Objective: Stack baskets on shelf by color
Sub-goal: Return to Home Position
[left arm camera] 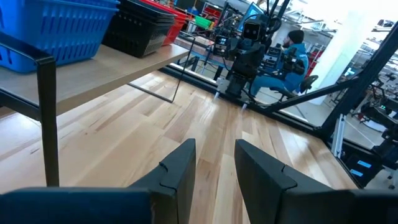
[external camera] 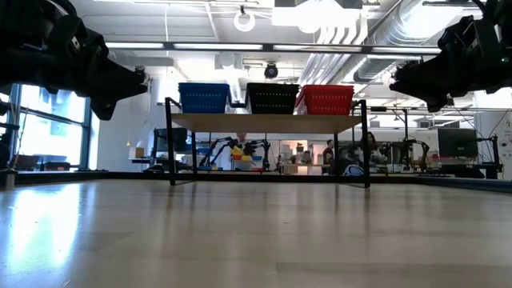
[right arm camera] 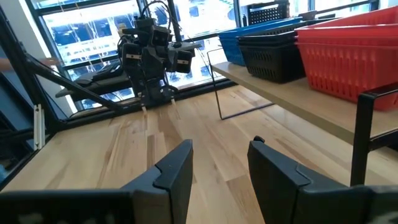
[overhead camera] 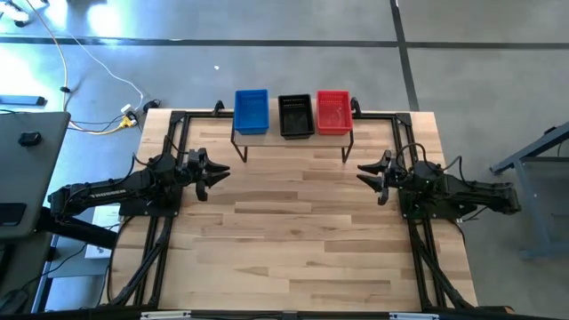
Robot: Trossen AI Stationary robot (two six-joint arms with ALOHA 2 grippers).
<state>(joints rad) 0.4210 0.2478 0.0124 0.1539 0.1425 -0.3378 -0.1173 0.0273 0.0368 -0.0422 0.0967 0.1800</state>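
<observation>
We judge the sorting done. The blue baskets (overhead camera: 251, 111), black baskets (overhead camera: 296, 115) and red baskets (overhead camera: 333, 111) sit side by side on the shelf (external camera: 268, 122) at 12 o'clock on the table (overhead camera: 293, 240). We cannot count the layers in each pile.

The left gripper (overhead camera: 216, 177) hangs at 9 o'clock and the right gripper (overhead camera: 365, 174) at 3 o'clock. Both have their fingers spread and hold nothing, and both are well apart from the shelf.

To home cleanly, we would draw each arm straight back toward its own base. We would stay above the wood and keep wide of the shelf's thin legs (external camera: 367, 144).

The table is pale planks. Beyond it we see grey floor (overhead camera: 267, 62), loose cables (overhead camera: 98, 84) at 10 o'clock and a seated person (left arm camera: 292, 56) in the workshop.
</observation>
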